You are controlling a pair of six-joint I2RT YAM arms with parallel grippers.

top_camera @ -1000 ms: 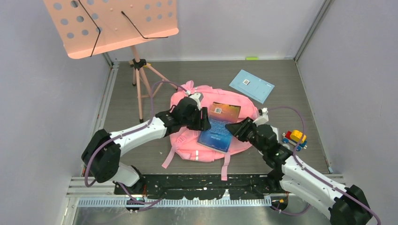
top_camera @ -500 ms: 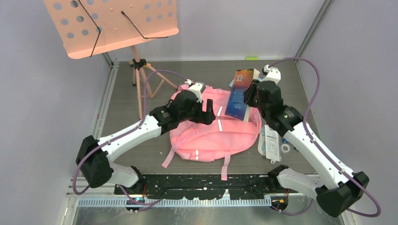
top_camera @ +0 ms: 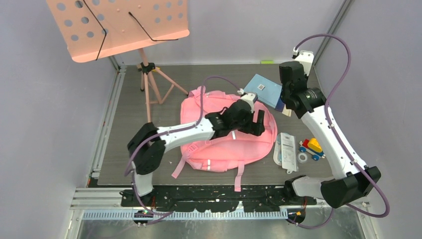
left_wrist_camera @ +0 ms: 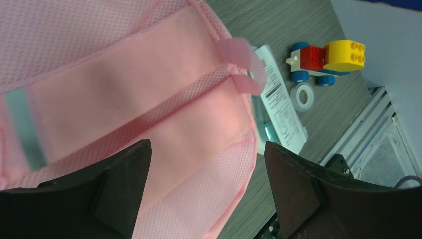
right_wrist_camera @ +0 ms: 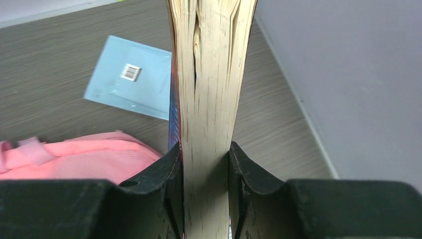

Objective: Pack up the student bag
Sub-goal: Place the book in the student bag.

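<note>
Since half a second ago the right arm has carried the book (right_wrist_camera: 211,74) away from above the bag (top_camera: 219,144) toward the table's (top_camera: 129,124) far right corner, and the left arm has reached further across the bag to its right side. The right gripper (right_wrist_camera: 205,159) is clamped on the book, one finger on each cover, with the yellowed page edges facing the wrist camera (the block splays a little above the grip). The left gripper (left_wrist_camera: 206,164) hangs over the bag's pink mesh and a strap with its fingers spread wide and nothing between them; whether they touch the fabric I cannot tell.

The bag lies flat in the middle of the table, straps trailing toward the near edge. A pale blue booklet (top_camera: 266,89) lies beyond it, toward the far edge and just beside the right gripper. Between the bag and the right edge lie a white packet (top_camera: 284,152), a tape ring (top_camera: 301,157) and a block car (top_camera: 312,148). A music stand (top_camera: 119,27) is at the far left corner.
</note>
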